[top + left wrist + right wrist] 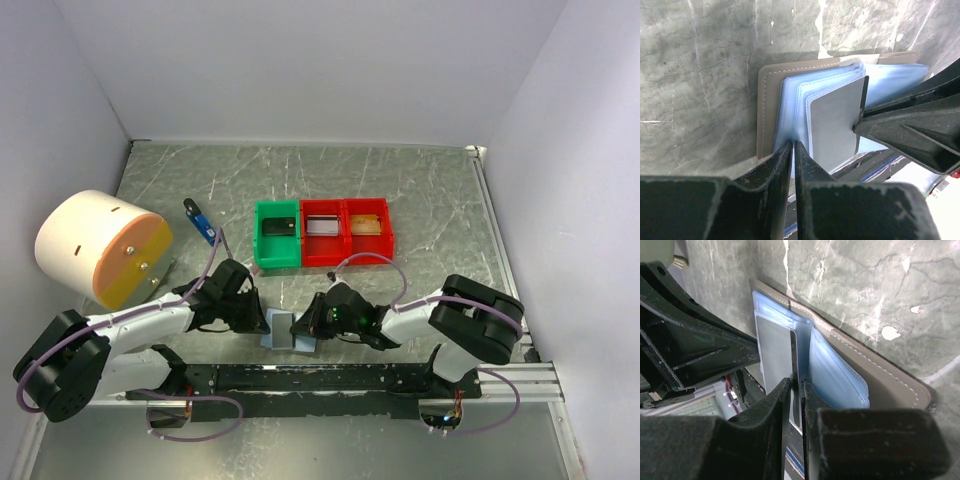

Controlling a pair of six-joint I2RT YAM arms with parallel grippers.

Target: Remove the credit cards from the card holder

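The open card holder (288, 331) lies between both grippers, the left gripper (793, 146) pinched narrow on its pale blue sleeves (792, 100) at its fingertips, and the right gripper (795, 385) slightly open at the edge of a grey card (834, 120) lying among them.

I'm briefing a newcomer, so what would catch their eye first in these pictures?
The left gripper and right gripper meet at near centre over the open grey bifold card holder with pale blue sleeves; the left pinches a sleeve, the right is slightly open at the edge of a flat grey card. At far left lies a big white cylinder with an orange face, and behind stand a green plastic tray and two red plastic trays.
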